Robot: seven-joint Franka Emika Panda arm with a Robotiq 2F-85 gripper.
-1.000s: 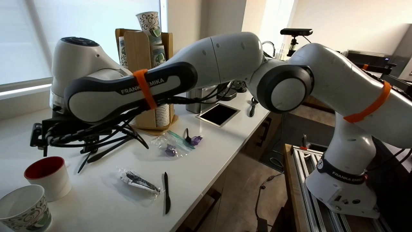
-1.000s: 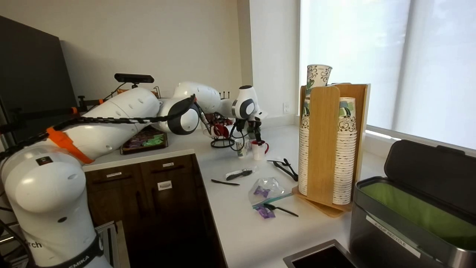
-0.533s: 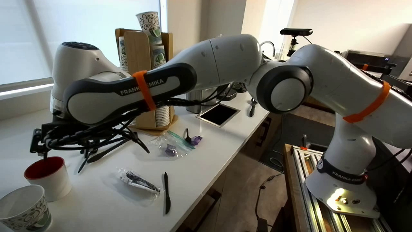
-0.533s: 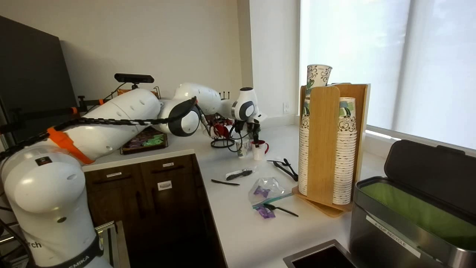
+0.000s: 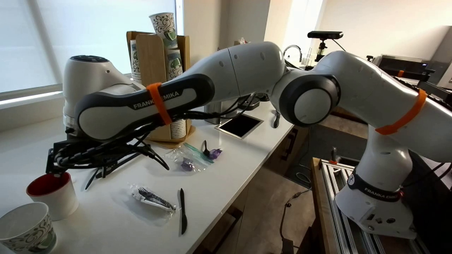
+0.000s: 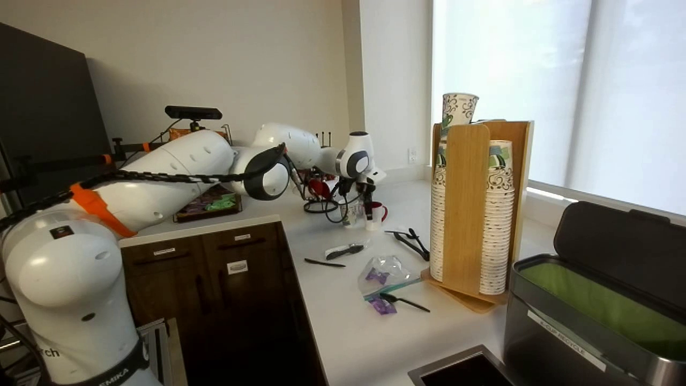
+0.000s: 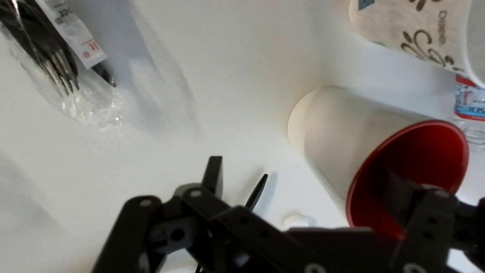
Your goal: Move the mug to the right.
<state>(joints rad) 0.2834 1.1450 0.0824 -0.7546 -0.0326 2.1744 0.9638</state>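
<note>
The end effector (image 7: 303, 170) is spread, one finger inside the mug (image 7: 352, 140), one outside; the mug stands upright on the surface (image 7: 246, 76) beside a cup (image 7: 413, 30).

In an exterior view, lower left: 1 mug (image 5: 60, 201), 1 patterned cup (image 5: 30, 231). Lower middle: 1 bare black knife (image 5: 183, 212), 1 wrapped cutlery pack (image 5: 153, 198). Mid-frame: 1 zip bag (image 5: 196, 160), 2 purple pieces (image 5: 214, 153). Upper left: 1 cup holder (image 5: 151, 56); its stacked cups (image 5: 178, 128) can't be counted. Wrist view, right edge: 1 bottle (image 7: 471, 99).
</note>
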